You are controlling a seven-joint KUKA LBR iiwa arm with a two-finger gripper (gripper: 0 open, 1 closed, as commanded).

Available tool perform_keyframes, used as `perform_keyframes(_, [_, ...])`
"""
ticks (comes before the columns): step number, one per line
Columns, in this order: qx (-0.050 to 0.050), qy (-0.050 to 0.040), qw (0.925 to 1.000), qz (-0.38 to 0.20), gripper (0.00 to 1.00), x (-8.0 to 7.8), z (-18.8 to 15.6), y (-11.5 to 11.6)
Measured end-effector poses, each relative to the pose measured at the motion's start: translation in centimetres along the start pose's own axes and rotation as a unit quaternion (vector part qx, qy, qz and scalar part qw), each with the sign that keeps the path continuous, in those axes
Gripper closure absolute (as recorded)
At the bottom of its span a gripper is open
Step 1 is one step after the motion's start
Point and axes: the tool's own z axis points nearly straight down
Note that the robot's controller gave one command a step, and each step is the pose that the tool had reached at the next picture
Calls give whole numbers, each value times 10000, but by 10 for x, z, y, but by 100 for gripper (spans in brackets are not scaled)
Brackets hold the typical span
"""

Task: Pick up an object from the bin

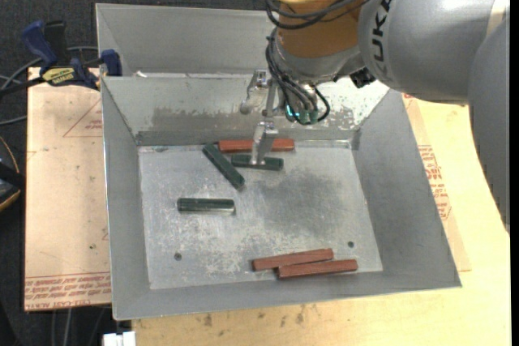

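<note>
Jaws at dark green bar (275, 164) before half-hidden red bar (235, 146); their opening indiscernible

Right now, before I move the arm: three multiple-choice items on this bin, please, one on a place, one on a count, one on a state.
1. Where is the pincer? A: over the back of the bin floor. B: front right corner. C: outside it.
2. How many red sticks lie at the front? A: one. B: two. C: four.
3. How does the mid-left green stick lie? A: leaning on a wall. B: under another. C: flat, alone.
1 A: it hangs above a back red stick and a short green stick. 2 B: a pair, side by side. 3 C: bare floor surrounds it.
</note>
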Motion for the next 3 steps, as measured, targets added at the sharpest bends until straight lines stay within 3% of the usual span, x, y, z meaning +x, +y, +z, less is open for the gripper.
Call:
perform_keyframes(1, [-3,-41,10000,8,0,-1,-5,0])
perform_keyframes(3, [-2,-52,9994,-332,0,15,108,27])
